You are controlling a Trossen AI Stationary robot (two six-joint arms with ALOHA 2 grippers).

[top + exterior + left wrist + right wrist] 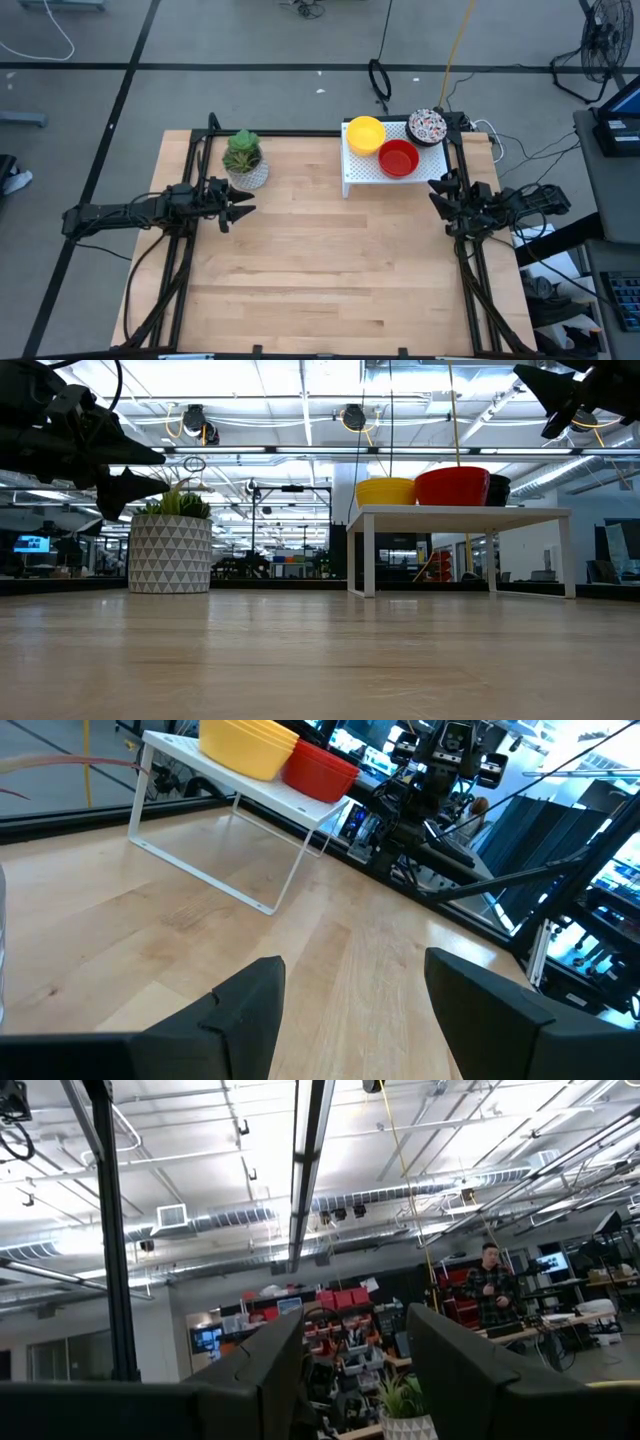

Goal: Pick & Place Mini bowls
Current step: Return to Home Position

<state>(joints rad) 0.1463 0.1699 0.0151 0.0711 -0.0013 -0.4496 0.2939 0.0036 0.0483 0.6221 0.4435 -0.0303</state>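
Note:
The mini bowls stand on a white perforated shelf at the table's far right. They are yellow, red and white speckled. In the left wrist view the yellow ones look stacked beside the red. My left gripper hovers open above the table's left part, near the plant, pointing toward the right side. My right gripper is open too. It hangs in the air by the right edge, just near of the shelf, and faces the room.
A green plant in a patterned whitish pot stands far left on the table, just beyond my left gripper. The shelf rests on thin white legs with open space beneath. Bare wood fills the middle and near part. A person stands in the room.

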